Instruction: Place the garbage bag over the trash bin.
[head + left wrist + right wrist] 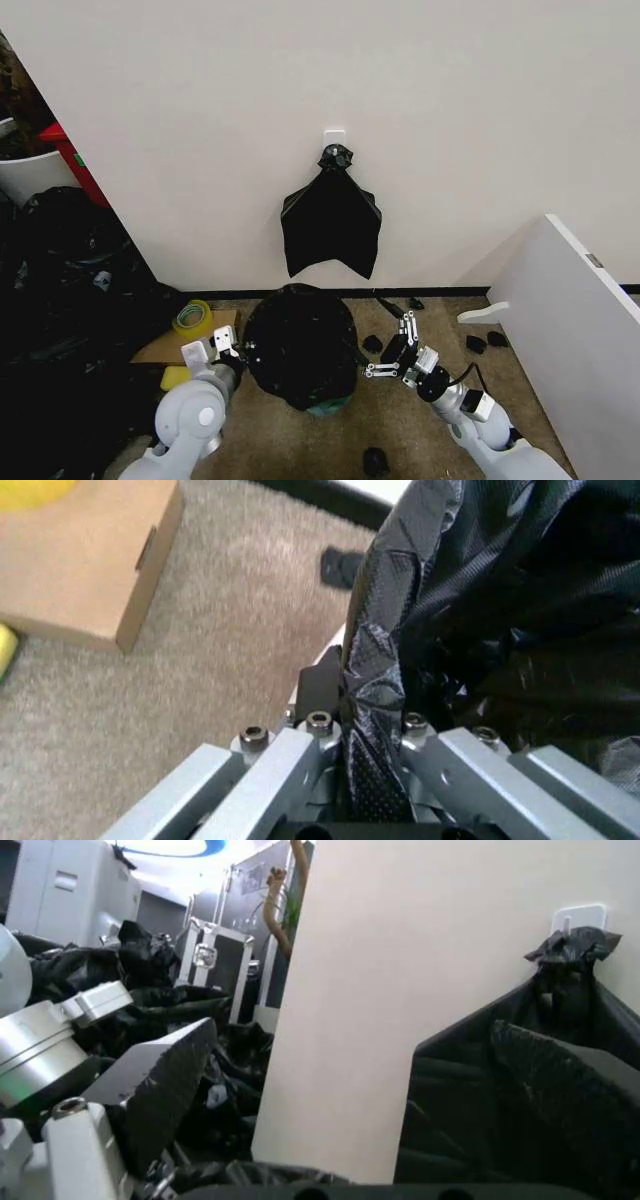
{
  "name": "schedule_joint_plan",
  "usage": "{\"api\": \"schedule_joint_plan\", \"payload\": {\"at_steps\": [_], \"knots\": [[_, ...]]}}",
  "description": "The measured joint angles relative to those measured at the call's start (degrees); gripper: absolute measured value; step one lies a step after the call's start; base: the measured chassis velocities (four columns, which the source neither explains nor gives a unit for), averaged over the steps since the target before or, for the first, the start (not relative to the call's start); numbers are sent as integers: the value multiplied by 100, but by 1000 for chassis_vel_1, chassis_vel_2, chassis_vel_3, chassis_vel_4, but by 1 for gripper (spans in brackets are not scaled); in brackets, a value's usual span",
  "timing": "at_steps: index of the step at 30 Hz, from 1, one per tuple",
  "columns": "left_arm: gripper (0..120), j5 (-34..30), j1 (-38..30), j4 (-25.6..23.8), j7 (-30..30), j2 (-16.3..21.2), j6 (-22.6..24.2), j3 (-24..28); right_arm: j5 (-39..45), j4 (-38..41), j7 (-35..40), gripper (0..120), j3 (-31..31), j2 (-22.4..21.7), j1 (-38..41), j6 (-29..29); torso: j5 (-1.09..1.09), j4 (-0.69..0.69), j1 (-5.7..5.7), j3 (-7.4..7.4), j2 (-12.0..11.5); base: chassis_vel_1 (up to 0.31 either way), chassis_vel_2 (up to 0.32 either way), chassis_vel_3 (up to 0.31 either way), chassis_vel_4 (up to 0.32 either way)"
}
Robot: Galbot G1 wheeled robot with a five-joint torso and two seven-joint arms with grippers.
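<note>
The left gripper (228, 345) pinches the garbage bag (298, 345) already over the trash bin (328, 407), the right gripper (392, 358) beside it is open; I guess tugging down comes next.

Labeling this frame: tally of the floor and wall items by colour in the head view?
Black: 2, garbage bag over the trash bin, and the knotted bunch of bags on the wall hook.
Yellow: 2, tape roll and sponge.
Brown: 1, cardboard piece.
Total: 5, scraps excluded.
</note>
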Motion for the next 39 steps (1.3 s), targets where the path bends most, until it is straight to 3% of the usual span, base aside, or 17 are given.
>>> {"api": "schedule_joint_plan", "payload": {"at_steps": [10,15,21,24,26,27,29,30,33,35,37,38,39], "knots": [[34,73,106,-193,-51,8,39,25,-46,5,-16,100,6,11,-37,-4,0,0,0,0,0,0,0,0,0],[53,106,273,-828,-252,155,44,-156,-89,20,47,100,43,10,-62,-5,0,0,0,0,0,0,0,0,0],[77,105,472,-1650,-621,255,160,-298,-542,66,840,100,60,71,-100,-6,0,0,0,0,0,0,0,0,0],[86,118,519,-1777,-649,253,141,-327,-651,100,1029,100,71,94,-117,-16,1,0,0,0,0,0,0,0,0],[95,440,597,-1885,-399,233,-379,-347,-1067,243,1762,100,83,122,-172,-160,0,1,0,0,0,0,0,0,0],[95,440,597,-1885,-399,233,-379,-347,-1067,243,1762,100,83,122,-172,-160,0,1,0,0,0,0,0,0,0],[100,1720,707,-1640,541,163,-2167,-363,-1616,567,2979,100,145,189,-287,-616,1,0,0,0,0,0,0,0,0],[100,1720,707,-1640,541,163,-2167,-363,-1616,567,2979,100,145,189,-287,-616,1,0,0,0,0,0,0,0,0],[100,2752,766,-1238,1545,-41,-3865,-397,-1731,1109,3829,100,404,328,-479,-1365,-1,1,0,0,0,0,0,0,0],[100,2856,774,-1197,1679,-85,-4063,-404,-1759,1211,3926,100,496,353,-526,-1535,-1,0,0,0,0,0,0,0,0],[100,3142,884,-1131,2260,-207,-4652,-440,-2069,1564,4393,100,873,442,-665,-2306,1,-1,0,0,0,0,0,0,0],[100,3226,954,-1135,2413,-264,-4775,-471,-2138,1722,4712,100,982,472,-722,-2660,-1,0,0,0,0,0,0,0,0],[100,3226,954,-1135,2413,-264,-4775,-471,-2138,1722,4712,100,982,472,-722,-2660,-1,0,0,0,0,0,0,0,0]]}}
